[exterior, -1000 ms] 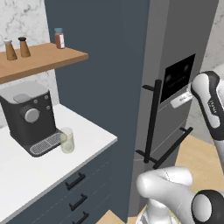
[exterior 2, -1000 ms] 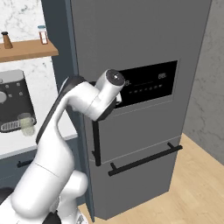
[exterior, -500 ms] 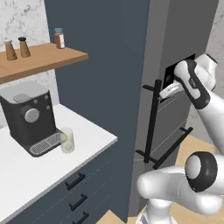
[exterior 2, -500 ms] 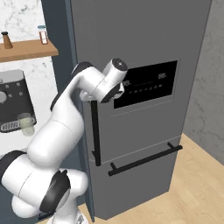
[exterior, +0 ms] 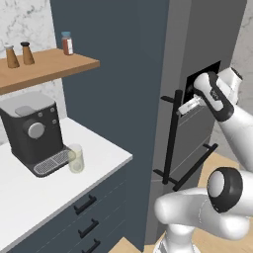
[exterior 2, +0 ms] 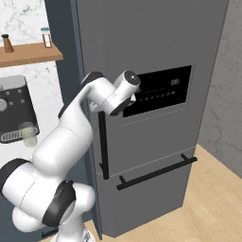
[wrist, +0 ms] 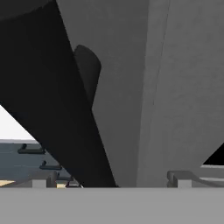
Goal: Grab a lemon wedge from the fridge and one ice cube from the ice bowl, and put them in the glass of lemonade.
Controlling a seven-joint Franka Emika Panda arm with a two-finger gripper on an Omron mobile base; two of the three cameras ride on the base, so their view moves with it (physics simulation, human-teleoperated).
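Grey and tall, the double-door fridge is standing shut beside dark blue cabinets. The white arm's two-finger gripper is hovering with its jaws spread wide and empty, right at the fridge's black vertical bar handle. A small clear tumbler of pale yellow lemonade is sitting on the white counter, touching the black coffee machine.

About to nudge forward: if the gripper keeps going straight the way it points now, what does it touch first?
Most likely the fridge's vertical black handle, which looms between the open gripper's fingertips in the hand view. Depth is unclear; the grey door lies just behind.
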